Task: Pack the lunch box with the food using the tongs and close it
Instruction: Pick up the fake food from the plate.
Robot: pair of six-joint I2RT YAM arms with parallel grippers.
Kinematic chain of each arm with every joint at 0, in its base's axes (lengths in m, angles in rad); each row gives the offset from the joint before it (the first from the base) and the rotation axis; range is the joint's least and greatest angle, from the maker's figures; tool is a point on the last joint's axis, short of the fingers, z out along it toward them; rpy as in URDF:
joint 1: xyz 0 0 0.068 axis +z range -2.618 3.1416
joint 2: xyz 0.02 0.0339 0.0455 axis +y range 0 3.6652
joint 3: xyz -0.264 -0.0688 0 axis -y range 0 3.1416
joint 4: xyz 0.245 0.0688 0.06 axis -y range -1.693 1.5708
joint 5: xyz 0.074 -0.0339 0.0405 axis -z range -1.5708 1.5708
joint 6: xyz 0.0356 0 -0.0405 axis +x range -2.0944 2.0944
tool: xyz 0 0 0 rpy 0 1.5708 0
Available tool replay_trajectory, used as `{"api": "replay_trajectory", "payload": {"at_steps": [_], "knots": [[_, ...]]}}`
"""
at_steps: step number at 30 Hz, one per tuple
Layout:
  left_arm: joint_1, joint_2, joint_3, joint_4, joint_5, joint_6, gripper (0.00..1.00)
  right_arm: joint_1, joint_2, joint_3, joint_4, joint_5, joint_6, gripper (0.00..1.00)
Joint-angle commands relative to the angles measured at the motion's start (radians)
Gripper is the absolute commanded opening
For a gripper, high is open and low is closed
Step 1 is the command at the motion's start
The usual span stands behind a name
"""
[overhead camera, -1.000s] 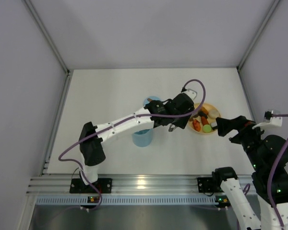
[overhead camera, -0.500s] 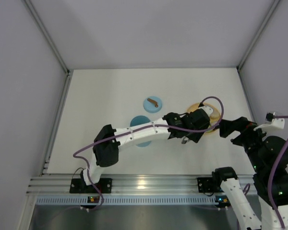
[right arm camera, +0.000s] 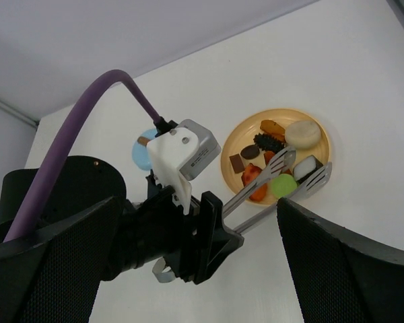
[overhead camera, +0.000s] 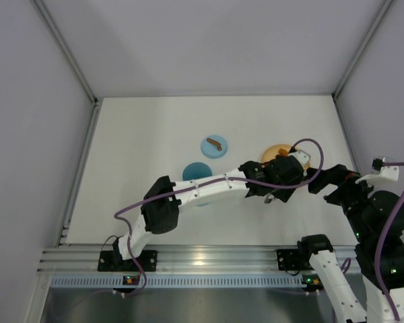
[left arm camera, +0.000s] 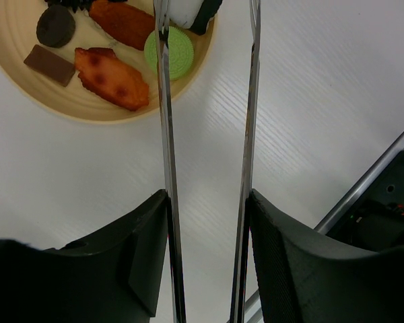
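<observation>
Left gripper (left arm camera: 209,232) pinching tongs (left arm camera: 164,134), tips straddling white-and-black piece (right arm camera: 283,184) at plate's (right arm camera: 239,180) 4 o'clock; lower, centre, squeeze gently. Right gripper (overhead camera: 316,177) spread, empty.

A shallow orange-yellow plate (overhead camera: 272,151) lies on the white worktop (overhead camera: 141,134), toward its right edge and about midway between the far and near edges. Pale grey walls (overhead camera: 209,40) enclose the worktop on three sides. A ribbed aluminium rail (overhead camera: 209,256) runs along its near edge.
</observation>
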Motion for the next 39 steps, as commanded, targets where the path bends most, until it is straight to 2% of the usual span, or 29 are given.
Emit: {"api": "replay_trajectory", "payload": {"at_steps": [1, 18, 39], "knots": [[-0.002, 0.038, 0.08, 0.061, 0.011, 0.02, 0.54, -0.012, -0.006, 0.016, -0.029, 0.021, -0.023, 0.99], [-0.002, 0.1, 0.109, 0.046, -0.054, 0.025, 0.54, -0.011, -0.006, 0.012, -0.038, 0.032, -0.037, 0.99], [0.001, 0.115, 0.135, -0.008, -0.083, 0.034, 0.42, -0.012, 0.008, 0.01, -0.029, 0.015, -0.035, 1.0]]}}
